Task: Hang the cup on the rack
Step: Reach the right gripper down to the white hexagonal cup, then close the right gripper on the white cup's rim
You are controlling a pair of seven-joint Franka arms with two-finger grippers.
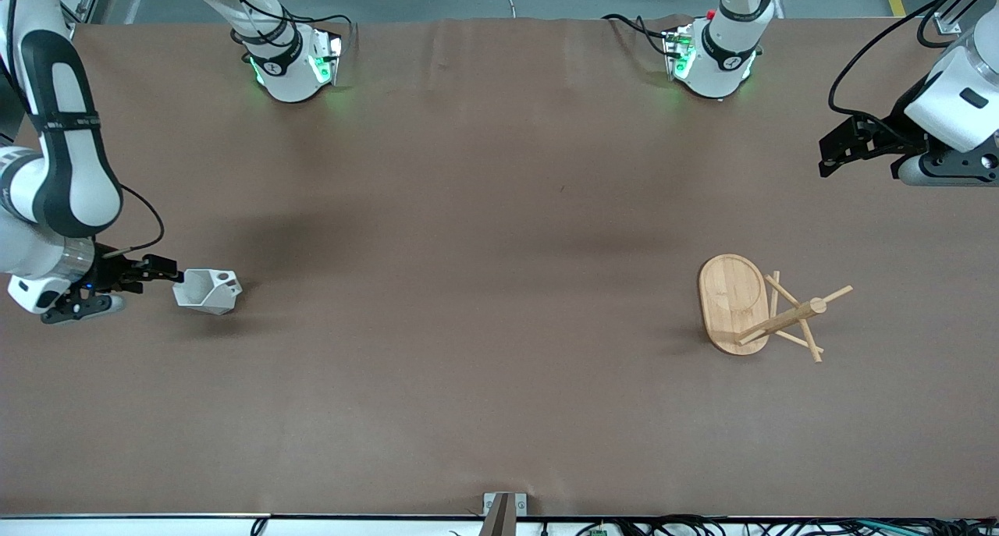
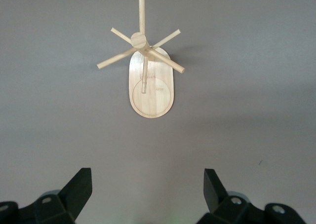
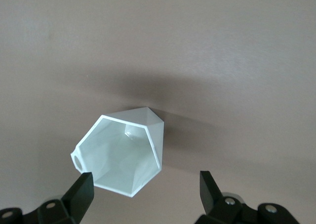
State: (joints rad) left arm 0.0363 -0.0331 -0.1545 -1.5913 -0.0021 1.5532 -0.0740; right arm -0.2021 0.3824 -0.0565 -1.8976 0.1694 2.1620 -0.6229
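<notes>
Right gripper [image 1: 165,275] gapes beside my cup [image 1: 207,290]; left gripper [image 1: 839,147], open, waits near the rack [image 1: 734,302]; no writing legible.

left end effector [image 2: 146,194] spread, raised | right end effector [image 3: 145,194] spread, low

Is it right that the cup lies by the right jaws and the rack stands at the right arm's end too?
Not quite. The cup does lie by the right gripper, but the front view shows the rack at the left arm's end.
</notes>
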